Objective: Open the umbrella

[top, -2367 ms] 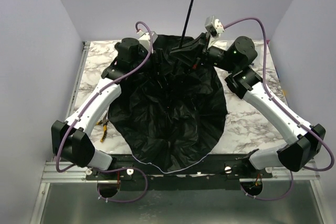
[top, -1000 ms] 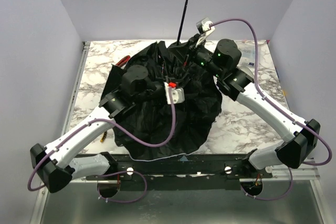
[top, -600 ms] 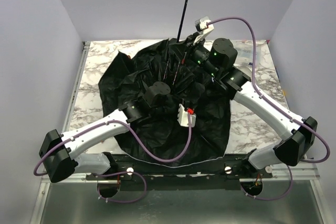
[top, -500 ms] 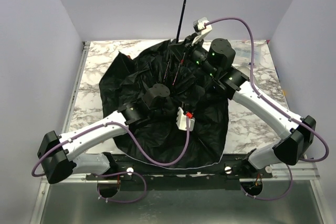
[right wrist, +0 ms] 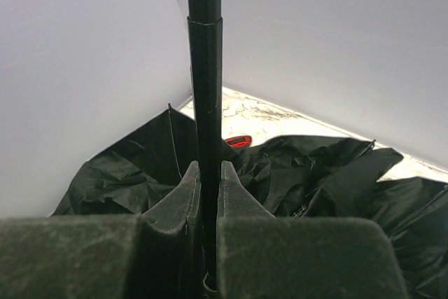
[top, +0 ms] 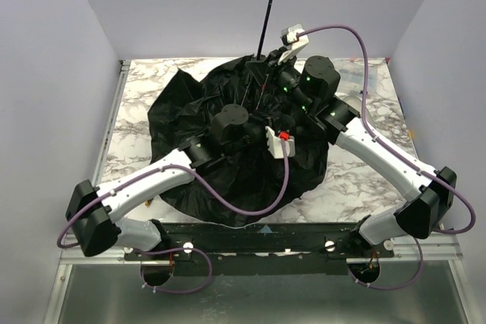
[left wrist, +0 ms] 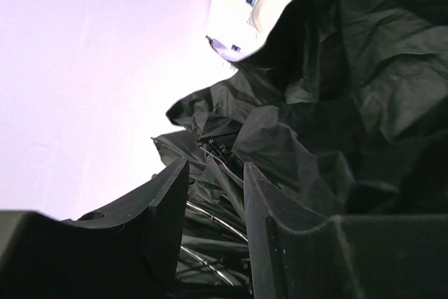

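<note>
Left arm (top: 152, 180) has drawn back toward shaft (right wrist: 204, 68) since half a second ago. Left jaws apart, empty, amid black lining (left wrist: 350, 103). Right jaws clamp shaft upright. Umbrella (top: 178, 104) inverted on desk (top: 364, 180), canopy half-spread. Judgement: brace shaft, push along it, spare ribs (left wrist: 210, 216).

The left arm (top: 144, 185) and right arm (top: 383, 155) are white with fat black joints and loopy purple cables (top: 250, 211).

umbrella (top: 176, 111) on table (top: 364, 180) centre, shaft (top: 267, 24) upright behind, in right claw (right wrist: 208, 173)
</note>
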Controlling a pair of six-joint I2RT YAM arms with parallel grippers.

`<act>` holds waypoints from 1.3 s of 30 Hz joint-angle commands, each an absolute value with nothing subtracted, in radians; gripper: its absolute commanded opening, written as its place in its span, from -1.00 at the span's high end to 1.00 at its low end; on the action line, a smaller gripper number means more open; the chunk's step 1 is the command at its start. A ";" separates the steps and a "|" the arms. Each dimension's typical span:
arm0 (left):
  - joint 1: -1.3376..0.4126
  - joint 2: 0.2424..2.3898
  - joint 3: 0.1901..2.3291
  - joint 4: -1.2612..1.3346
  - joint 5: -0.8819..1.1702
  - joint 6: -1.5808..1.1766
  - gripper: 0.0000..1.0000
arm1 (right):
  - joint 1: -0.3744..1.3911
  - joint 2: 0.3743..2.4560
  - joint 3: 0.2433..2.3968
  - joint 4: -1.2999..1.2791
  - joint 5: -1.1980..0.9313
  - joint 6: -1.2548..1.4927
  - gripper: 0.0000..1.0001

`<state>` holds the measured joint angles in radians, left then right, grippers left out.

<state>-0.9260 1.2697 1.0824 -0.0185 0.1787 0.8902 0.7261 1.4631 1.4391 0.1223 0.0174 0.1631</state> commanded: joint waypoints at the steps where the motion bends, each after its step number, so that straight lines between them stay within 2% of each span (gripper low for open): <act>1: -0.908 1.384 1.145 0.040 0.041 0.920 0.25 | 0.753 1.438 1.468 0.219 0.060 0.157 0.99; 5: -0.903 1.471 1.185 0.046 0.008 0.943 0.23 | 0.760 1.438 1.476 0.222 0.062 0.164 0.99; 7: -0.901 1.455 1.172 0.050 0.053 0.943 0.12 | 0.760 1.440 1.477 0.227 0.066 0.155 0.99; 15: -0.890 1.199 1.130 -0.017 0.354 0.727 -0.62 | 0.746 1.418 1.409 0.259 0.072 0.078 0.99; 19: -0.852 1.048 1.090 -0.042 0.429 0.630 -0.81 | 0.735 1.404 1.379 0.264 0.032 0.061 0.99; 25: -0.673 0.909 1.097 -0.180 0.491 0.433 -0.86 | 0.720 1.379 1.365 0.259 0.010 0.010 0.99; 30: -0.496 0.882 1.131 -0.284 0.540 0.311 -0.83 | 0.709 1.358 1.356 0.221 -0.137 0.010 0.99; 36: -0.392 0.795 1.009 -0.235 0.528 0.163 -0.83 | 0.698 1.305 1.258 0.233 -0.224 0.023 0.99; 39: -0.357 0.808 0.989 -0.202 0.669 0.123 -0.79 | 0.685 1.288 1.230 0.287 -0.253 0.046 0.99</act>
<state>-0.4011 0.8158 1.0229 -0.2306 0.5079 0.2501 0.6987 1.3285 1.2549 0.1848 -0.1631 0.0307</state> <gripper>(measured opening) 0.919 0.060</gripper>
